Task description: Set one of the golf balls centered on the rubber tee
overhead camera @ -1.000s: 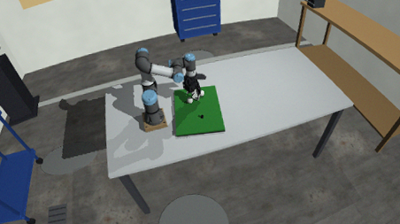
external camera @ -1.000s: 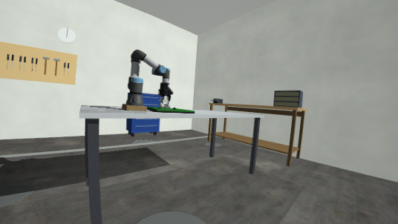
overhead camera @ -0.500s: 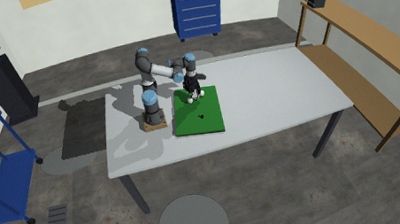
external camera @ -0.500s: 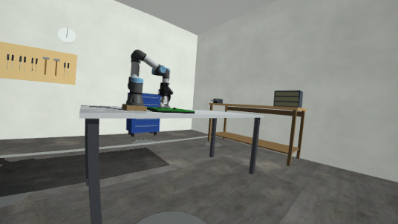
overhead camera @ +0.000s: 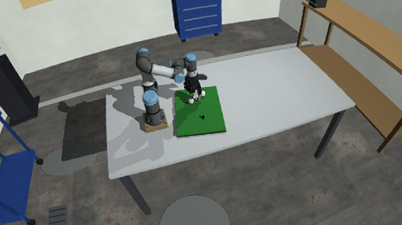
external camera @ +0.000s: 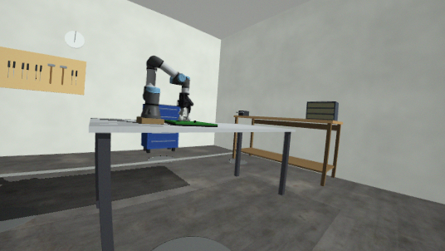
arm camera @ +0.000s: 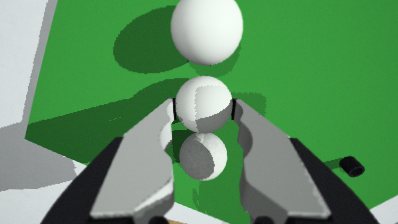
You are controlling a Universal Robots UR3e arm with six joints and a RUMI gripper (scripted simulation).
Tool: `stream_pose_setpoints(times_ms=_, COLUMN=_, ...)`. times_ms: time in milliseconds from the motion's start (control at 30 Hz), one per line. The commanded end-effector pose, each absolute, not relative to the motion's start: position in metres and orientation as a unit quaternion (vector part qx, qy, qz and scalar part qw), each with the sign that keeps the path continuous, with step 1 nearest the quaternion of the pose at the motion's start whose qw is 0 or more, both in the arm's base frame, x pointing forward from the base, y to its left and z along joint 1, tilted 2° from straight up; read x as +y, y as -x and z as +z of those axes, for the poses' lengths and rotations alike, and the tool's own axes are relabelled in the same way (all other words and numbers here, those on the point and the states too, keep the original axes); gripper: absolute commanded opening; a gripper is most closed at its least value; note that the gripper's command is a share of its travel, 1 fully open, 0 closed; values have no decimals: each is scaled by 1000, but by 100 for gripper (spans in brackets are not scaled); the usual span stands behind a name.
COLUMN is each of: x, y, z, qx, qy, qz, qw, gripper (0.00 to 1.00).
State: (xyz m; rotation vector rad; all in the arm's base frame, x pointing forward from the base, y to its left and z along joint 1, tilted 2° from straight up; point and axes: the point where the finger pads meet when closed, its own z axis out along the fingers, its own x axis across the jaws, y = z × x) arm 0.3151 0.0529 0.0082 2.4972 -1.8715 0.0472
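Note:
In the wrist view my gripper [arm camera: 203,99] is shut on the middle golf ball [arm camera: 203,104] of three white balls in a row on the green mat [arm camera: 280,75]. A second ball [arm camera: 207,31] lies beyond it and a third ball [arm camera: 203,156] lies nearer, between the fingers' inner sides. The small black rubber tee [arm camera: 352,166] sits on the mat at the lower right, apart from the balls. In the top view the gripper [overhead camera: 195,95] stands at the far end of the mat [overhead camera: 198,111], and the tee [overhead camera: 202,117] is near the mat's middle.
The arm's base [overhead camera: 155,124] stands on the grey table [overhead camera: 238,103] left of the mat. A wooden shelf unit [overhead camera: 368,67] stands to the right of the table and a blue drawer cabinet [overhead camera: 197,6] behind it.

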Motion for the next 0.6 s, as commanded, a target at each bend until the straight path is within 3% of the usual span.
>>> stream_pose_setpoints(times_ms=0, x=53, y=-316, z=9, qx=-600, qy=-800, qz=16, qw=10, gripper=0)
stream_pose_setpoints(times_ms=567, x=53, y=-317, z=27, qx=-600, qy=-800, qz=16, qw=10, gripper=0)
